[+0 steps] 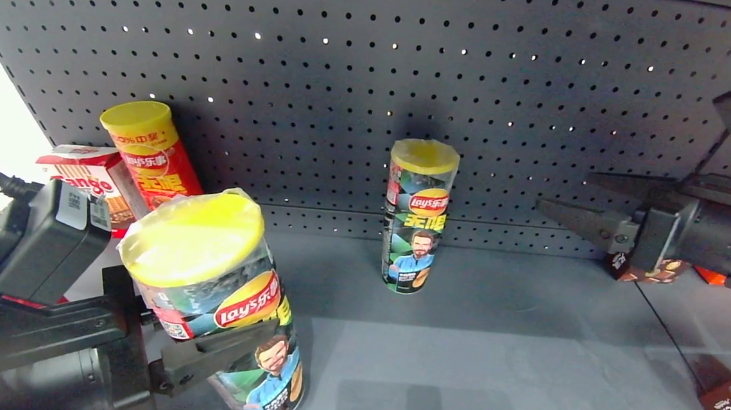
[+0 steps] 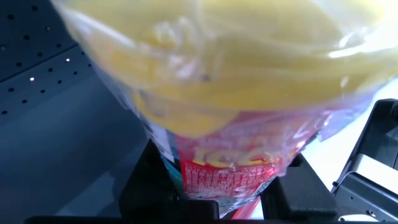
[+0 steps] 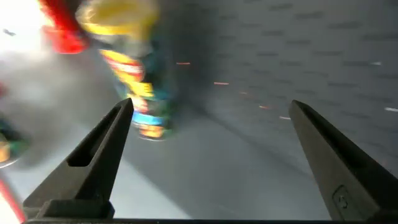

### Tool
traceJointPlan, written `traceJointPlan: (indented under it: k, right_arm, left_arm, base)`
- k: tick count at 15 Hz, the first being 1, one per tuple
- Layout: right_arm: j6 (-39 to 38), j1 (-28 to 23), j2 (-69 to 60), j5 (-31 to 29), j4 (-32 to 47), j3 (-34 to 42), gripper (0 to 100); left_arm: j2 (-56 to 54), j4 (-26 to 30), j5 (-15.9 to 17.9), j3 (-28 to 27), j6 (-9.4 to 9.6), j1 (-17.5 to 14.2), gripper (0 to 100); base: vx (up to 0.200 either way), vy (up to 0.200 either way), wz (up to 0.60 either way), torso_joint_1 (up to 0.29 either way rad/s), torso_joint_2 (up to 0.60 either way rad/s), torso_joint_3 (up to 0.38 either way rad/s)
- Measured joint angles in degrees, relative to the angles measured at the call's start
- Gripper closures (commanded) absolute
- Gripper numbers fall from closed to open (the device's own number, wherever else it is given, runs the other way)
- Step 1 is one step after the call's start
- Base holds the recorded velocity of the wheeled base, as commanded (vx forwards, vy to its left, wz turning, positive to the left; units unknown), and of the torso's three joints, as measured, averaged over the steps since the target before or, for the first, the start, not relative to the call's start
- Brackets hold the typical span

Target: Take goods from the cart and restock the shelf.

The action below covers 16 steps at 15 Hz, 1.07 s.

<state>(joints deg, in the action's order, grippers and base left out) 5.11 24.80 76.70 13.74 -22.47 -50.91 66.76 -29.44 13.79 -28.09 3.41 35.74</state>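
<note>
Chip can [image 1: 224, 298] with a yellow lid (the blue-green one) is clamped in the left pincer [image 1: 227, 344] at the left front of the shelf [image 1: 489, 368]. A second can [image 1: 417, 218] stands upright by the pegboard [image 1: 376, 51]. The right pincer [image 1: 564, 192] has its fingers wide apart, off to the right.

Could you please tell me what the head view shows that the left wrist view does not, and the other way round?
Head view, not the left wrist view: a second chip can standing by the pegboard, a red can, a wafer box beside it, and the open right pincer.
Left wrist view, not the head view: most of the red panel of small print on the held chip can, on the side facing that wrist.
Both: the left pincer shut on that yellow-lidded can, the pegboard and the grey shelf.
</note>
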Motion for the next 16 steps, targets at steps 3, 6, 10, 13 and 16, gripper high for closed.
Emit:
traceJointPlan:
  k: [3, 6, 10, 13, 16]
  right_arm:
    - [0.35, 1.08, 5.22, 5.77, -3.75, -2.01, 0]
    - [1.87, 1.39, 10.25, 11.58, -9.72, -4.63, 0]
    - [6.92, 0.83, 15.49, 24.53, -13.03, -6.94, 0]
    - [8.22, -0.29, 18.94, 32.43, -15.98, -7.13, 0]
    - [8.22, -0.46, 21.67, 32.90, -16.62, -7.72, 0]
  left_arm:
    - [0.02, 0.00, 0.02, -0.02, -0.05, -0.77, 100]
    - [0.05, 0.00, -0.07, 0.00, -0.18, -1.13, 100]
    - [0.05, 0.02, -0.02, -0.24, -1.56, -1.79, 100]
    - [0.00, 0.00, 0.00, -0.29, -1.65, -2.65, 100]
    - [-0.02, -0.04, 0.00, -0.35, -1.65, -2.84, 100]
  base:
    - [0.000, 0.000, 0.00, 0.000, 0.00, 0.000]
    - [0.000, 0.000, 0.00, 0.000, 0.00, 0.000]
    - [0.000, 0.000, 0.00, 0.000, 0.00, 0.000]
    - [0.000, 0.000, 0.00, 0.000, 0.00, 0.000]
    - [0.000, 0.000, 0.00, 0.000, 0.00, 0.000]
